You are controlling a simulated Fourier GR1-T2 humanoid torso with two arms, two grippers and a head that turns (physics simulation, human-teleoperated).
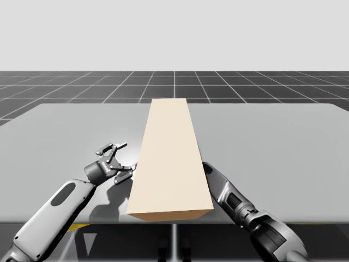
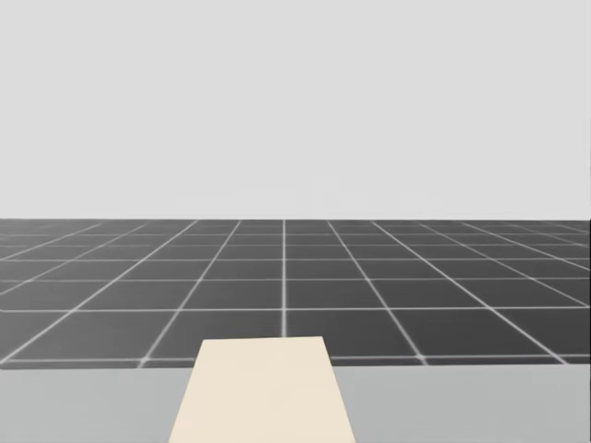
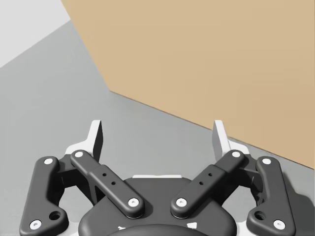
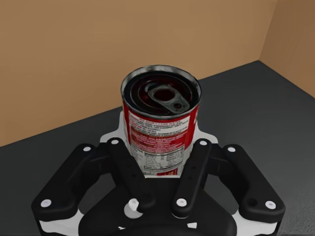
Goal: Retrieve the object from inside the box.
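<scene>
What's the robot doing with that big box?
My right arm reaches into the side of the tan box on the table. Inside, my right gripper is shut on a red can standing upright. My left gripper hangs open beside the box, touching nothing. The can is not yet out.

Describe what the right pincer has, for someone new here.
A long beige box lies down the middle of the grey table. Inside it, the right pincer is shut on a red can, upright. Its pull-tab top and red label stand out against bare tan walls.
</scene>
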